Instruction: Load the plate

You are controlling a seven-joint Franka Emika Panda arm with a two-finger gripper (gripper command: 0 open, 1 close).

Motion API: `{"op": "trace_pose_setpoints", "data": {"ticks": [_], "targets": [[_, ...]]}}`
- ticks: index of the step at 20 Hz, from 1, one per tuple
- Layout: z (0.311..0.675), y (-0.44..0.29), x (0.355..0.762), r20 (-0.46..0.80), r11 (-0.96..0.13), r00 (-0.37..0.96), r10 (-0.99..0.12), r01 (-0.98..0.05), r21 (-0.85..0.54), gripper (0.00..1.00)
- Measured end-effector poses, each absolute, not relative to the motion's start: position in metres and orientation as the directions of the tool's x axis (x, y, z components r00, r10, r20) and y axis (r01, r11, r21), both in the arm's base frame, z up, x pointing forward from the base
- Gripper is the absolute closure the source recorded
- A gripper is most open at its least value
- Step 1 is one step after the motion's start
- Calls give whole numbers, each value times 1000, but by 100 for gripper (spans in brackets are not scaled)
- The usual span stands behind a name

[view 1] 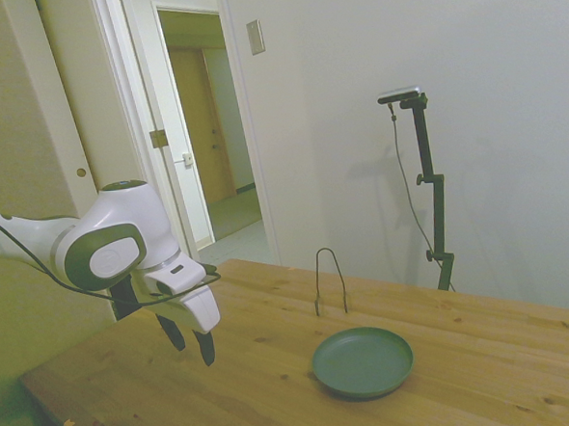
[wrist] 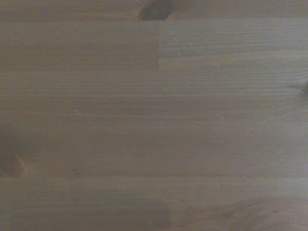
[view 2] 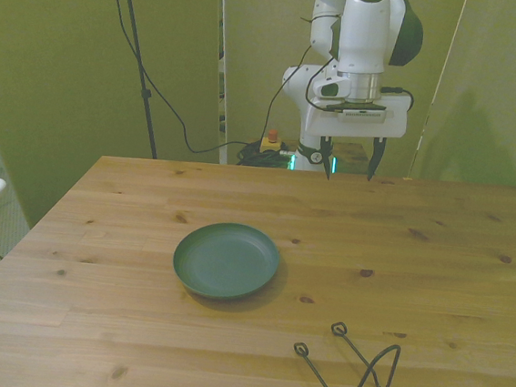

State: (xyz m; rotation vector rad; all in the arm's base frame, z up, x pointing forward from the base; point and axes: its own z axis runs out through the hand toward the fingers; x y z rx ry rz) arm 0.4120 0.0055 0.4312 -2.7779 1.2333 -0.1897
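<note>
Green plate flat on wooden table, jaws apart above

The plate is set flat on the table, near its middle. The rack is placed apart from it, toward the front view's right and nearer that camera. The gripper is held above the table's far edge, well apart from both.
</note>
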Motion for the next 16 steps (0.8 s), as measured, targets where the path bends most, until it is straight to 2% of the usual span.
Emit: {"op": "trace_pose_setpoints", "data": {"ticks": [8,16], "targets": [[430,-6,428,154,-640,623,-767,-757,-129,0],[425,-42,492,196,-561,535,-822,-819,-122,0]]}}
